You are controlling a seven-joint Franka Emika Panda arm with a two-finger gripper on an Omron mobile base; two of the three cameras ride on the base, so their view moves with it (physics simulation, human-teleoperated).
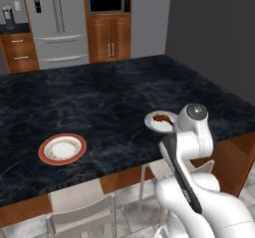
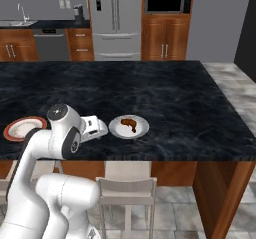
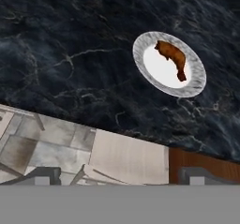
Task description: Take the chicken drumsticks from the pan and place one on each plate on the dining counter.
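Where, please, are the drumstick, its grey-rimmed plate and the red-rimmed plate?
drumstick [image 3: 172,58]: hand view, on its meaty middle.
grey-rimmed plate [image 3: 192,83]: hand view, on the bare rim.
red-rimmed plate [image 1: 63,149]: left base view, on its bare centre.

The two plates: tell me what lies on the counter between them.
Nothing lies there. In the left base view, bare black marble counter runs from the red-rimmed plate to the grey-rimmed plate holding a drumstick.

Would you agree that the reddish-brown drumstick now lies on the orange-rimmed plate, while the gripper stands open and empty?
Not quite: the reddish-brown drumstick lies on the grey-rimmed plate, as the right base view shows. The orange-rimmed plate holds nothing. The gripper does stand open and empty.
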